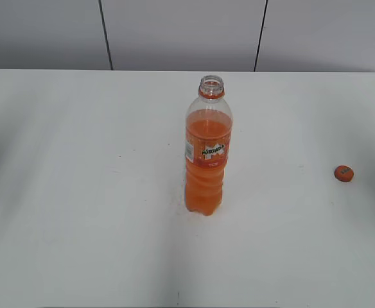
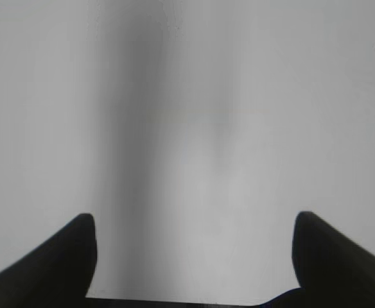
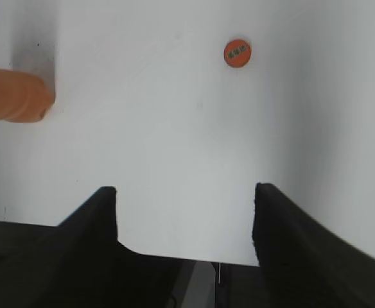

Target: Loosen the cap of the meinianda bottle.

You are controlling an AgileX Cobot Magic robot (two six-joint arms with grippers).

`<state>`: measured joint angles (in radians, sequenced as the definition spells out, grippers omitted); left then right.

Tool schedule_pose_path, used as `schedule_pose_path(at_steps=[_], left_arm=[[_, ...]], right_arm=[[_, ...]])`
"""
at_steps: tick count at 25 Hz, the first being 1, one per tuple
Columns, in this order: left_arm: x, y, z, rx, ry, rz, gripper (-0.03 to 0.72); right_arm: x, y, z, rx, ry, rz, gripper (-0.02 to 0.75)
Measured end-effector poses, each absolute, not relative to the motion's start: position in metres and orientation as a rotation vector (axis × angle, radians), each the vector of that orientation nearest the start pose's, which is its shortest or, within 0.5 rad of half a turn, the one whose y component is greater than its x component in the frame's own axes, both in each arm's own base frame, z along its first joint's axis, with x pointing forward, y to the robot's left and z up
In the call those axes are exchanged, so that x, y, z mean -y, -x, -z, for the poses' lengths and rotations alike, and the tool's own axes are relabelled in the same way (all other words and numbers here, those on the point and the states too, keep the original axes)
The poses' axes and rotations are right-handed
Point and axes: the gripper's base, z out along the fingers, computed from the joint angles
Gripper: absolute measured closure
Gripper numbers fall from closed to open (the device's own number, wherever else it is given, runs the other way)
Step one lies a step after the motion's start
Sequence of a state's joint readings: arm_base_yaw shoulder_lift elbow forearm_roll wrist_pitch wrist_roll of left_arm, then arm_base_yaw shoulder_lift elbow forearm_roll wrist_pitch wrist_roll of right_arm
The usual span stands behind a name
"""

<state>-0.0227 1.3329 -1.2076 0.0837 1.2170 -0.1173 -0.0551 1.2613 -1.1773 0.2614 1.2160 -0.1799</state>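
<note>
Exterior view shows the cap [image 1: 343, 173] off the bottle, lying flat on the table [image 1: 78, 192], top face up, well to the right of the meinianda bottle [image 1: 207, 154]. The bottle stands upright mid-table, long axis vertical, its open mouth pointing up; loosening appears complete. Left gripper [image 2: 194, 256] and right gripper [image 3: 186, 218] both show jaws spread, holding nothing, apparently clear of the work.
</note>
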Motion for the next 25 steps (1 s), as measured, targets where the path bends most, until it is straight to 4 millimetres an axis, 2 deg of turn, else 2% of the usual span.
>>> schedule_pose_path(at_steps=[5,13,20,25], left_arm=[[-0.004,-0.201,-0.344,-2.740,0.109,-0.093,0.126],[-0.006,-0.122,-0.334,-2.637,0.109,-0.092,0.126],[-0.007,-0.073,-0.319,-2.526,0.111,-0.080,0.126],[-0.008,-0.042,-0.313,-2.370,0.081,-0.074,0.126]], right_arm=[[-0.012,-0.182,-0.339,-2.706,0.112,-0.293,0.243],[-0.016,-0.101,-0.335,-2.543,0.137,-0.255,0.243],[-0.018,-0.053,-0.308,-2.455,0.148,-0.223,0.243],[-0.016,-0.034,-0.285,-2.426,0.152,-0.164,0.243]])
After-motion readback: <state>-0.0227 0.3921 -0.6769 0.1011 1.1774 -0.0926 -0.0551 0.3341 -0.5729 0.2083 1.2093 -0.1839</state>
